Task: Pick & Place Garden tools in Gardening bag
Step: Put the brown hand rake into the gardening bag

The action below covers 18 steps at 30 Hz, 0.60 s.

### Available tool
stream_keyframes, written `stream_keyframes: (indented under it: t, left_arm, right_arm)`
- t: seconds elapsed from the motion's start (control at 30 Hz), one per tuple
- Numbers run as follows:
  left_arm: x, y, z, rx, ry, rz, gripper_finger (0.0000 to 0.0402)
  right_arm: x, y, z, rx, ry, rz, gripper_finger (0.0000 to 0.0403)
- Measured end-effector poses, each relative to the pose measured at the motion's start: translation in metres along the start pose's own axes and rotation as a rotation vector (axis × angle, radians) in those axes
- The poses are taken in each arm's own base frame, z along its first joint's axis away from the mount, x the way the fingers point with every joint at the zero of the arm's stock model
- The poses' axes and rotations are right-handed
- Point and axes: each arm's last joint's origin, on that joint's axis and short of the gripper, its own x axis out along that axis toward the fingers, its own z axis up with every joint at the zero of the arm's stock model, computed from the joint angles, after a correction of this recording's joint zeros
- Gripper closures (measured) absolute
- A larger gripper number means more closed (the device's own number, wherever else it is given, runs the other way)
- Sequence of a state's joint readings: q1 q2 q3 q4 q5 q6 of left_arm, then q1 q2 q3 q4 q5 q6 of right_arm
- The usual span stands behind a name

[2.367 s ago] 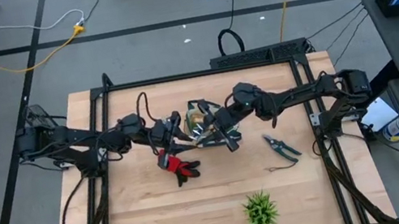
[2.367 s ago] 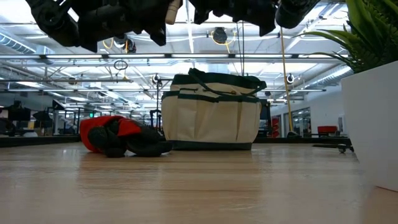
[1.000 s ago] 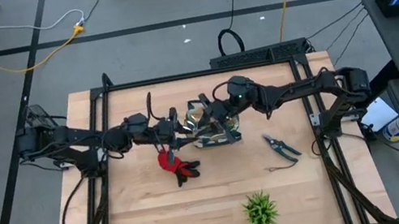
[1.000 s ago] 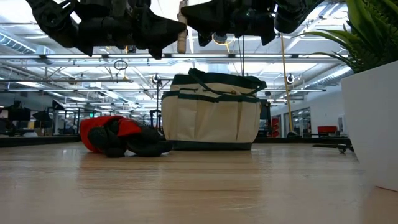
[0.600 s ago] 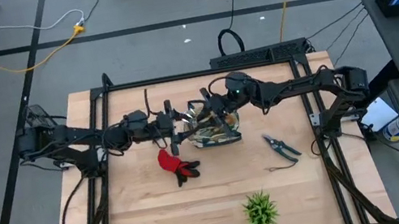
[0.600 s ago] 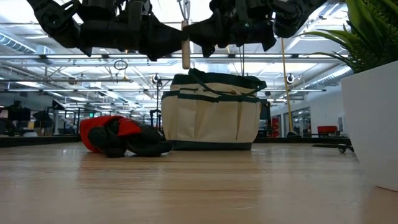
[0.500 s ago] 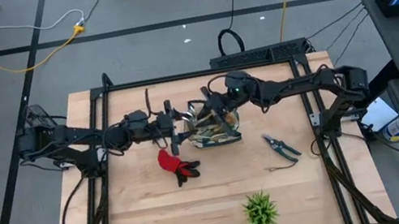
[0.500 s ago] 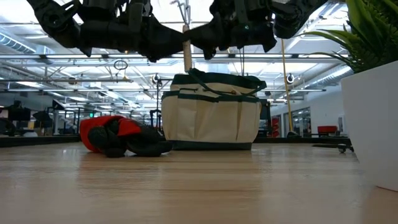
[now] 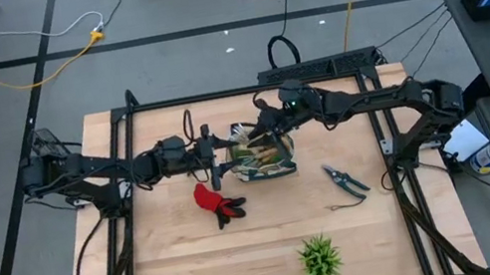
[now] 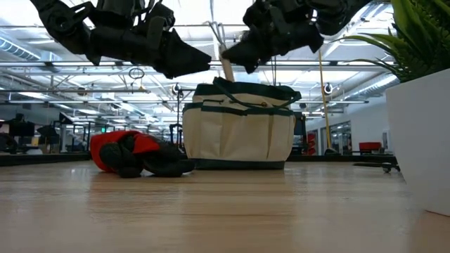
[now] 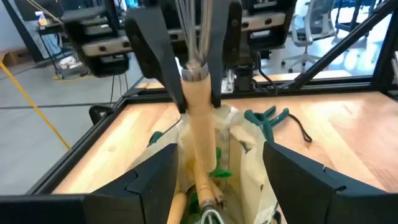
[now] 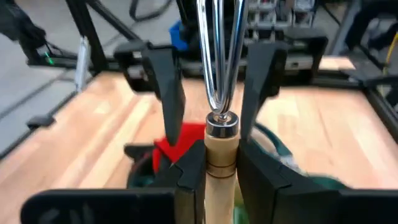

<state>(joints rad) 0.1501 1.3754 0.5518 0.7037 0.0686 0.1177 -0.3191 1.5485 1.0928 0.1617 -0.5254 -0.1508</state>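
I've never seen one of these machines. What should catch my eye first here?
Two dark arms meet over a cream bag near the table's back middle. The right gripper is clamped on the wooden handle of a little rake above the bag, while the left gripper stands open beside it. A red-and-black glove lies just in front of the bag, pruning shears to its right, and a spiky green plant near the front edge.

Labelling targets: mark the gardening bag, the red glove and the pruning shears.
gardening bag [image 10: 239, 133], low view, on its cream front panel.
red glove [image 9: 207, 199], high view, on its red palm area.
pruning shears [image 9: 343, 179], high view, near the pivot between blades and handles.
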Motion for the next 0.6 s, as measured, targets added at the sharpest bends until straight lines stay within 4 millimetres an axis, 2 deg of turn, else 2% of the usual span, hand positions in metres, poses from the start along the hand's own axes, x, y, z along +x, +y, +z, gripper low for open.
stream_keyframes:
  t: [0.27, 0.6]
  left_arm:
    - [0.0, 0.0, 0.0, 0.006, -0.001, 0.001, 0.0163]
    - [0.0, 0.0, 0.0, 0.009, -0.001, 0.001, 0.0163]
  right_arm:
    - [-0.002, 0.005, -0.012, 0.053, 0.143, -0.048, 0.0338]
    - [0.002, 0.022, -0.02, 0.053, 0.251, 0.012, 0.0338]
